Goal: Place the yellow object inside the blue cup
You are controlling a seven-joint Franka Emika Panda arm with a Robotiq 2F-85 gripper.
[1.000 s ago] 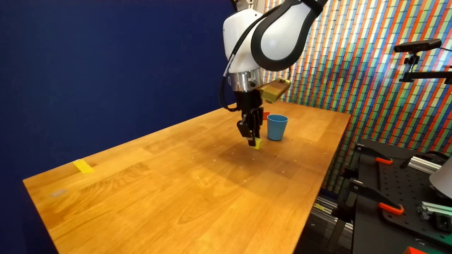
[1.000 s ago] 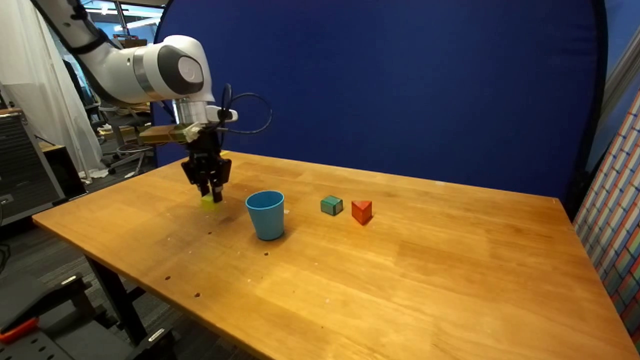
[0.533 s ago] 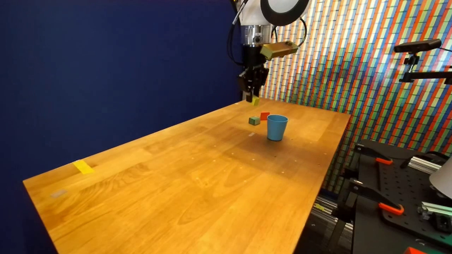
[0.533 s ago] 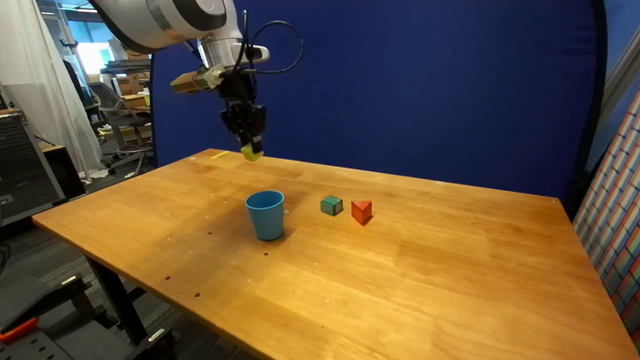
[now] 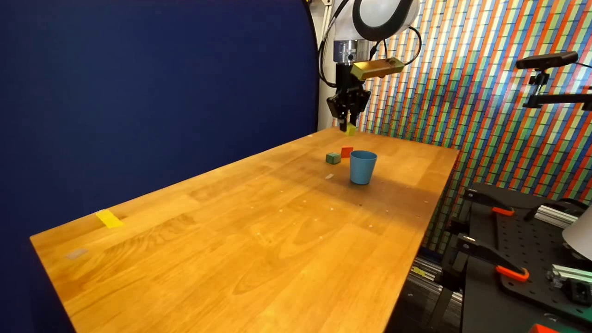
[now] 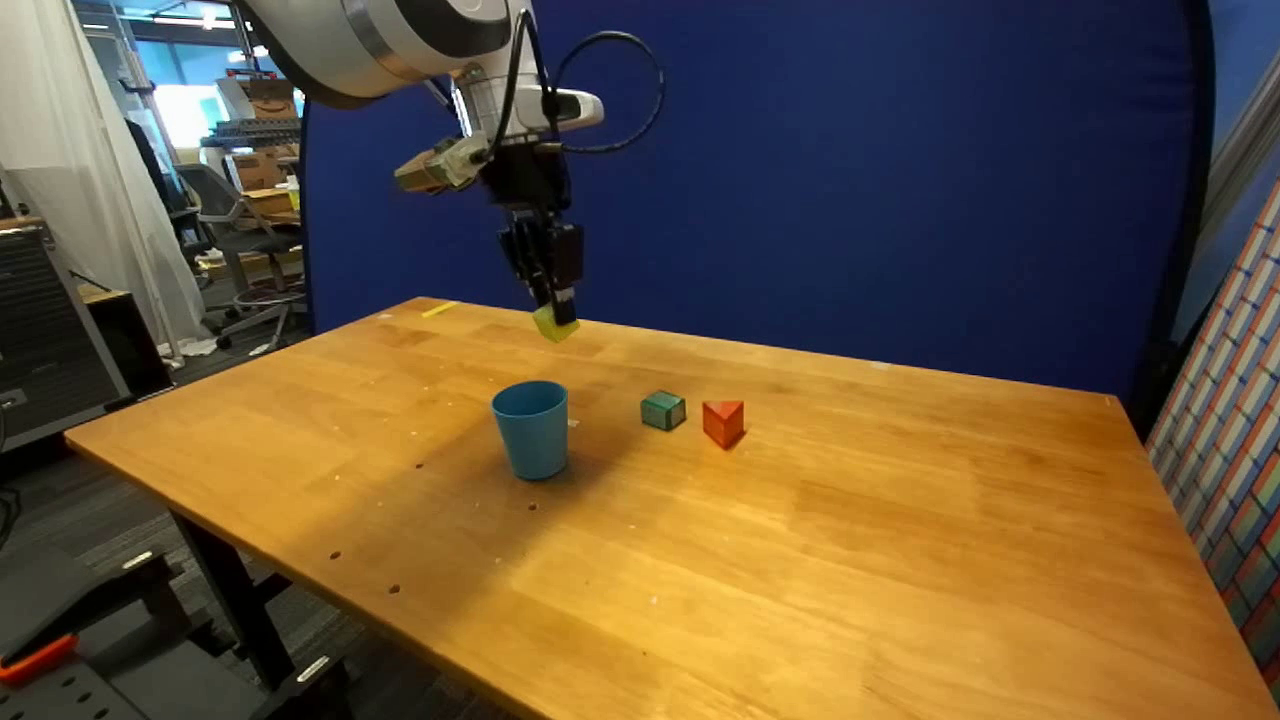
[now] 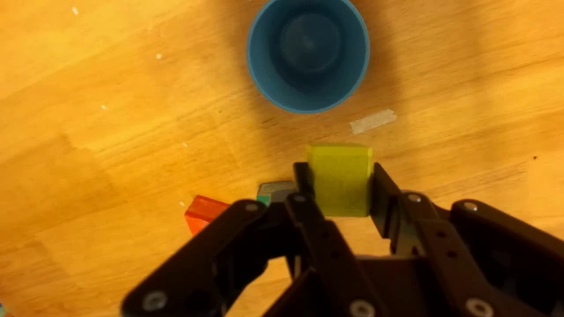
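Observation:
The small yellow block (image 7: 341, 189) sits between the two fingers of my gripper (image 7: 342, 178), which is shut on it. In both exterior views the yellow block (image 5: 351, 130) (image 6: 553, 326) hangs in the air under the gripper (image 5: 348, 123) (image 6: 556, 308), above the table. The light-blue cup (image 5: 362, 169) (image 6: 536, 440) stands upright on the table. The wrist view looks down into the cup (image 7: 308, 57), and no object shows inside it. There the cup lies beyond the fingertips, apart from the block.
A green block (image 6: 663, 411) and a red triangular block (image 6: 723, 425) stand on the wooden table (image 6: 850, 560) near the cup. In the wrist view the gripper partly covers the green block (image 7: 275, 190). A flat yellow tape patch (image 5: 109, 218) lies at the table's far edge.
A second ago the yellow block was on the table at the fingertips. The gripper has lifted it, then moved right with it in both exterior views. The cup has not moved.

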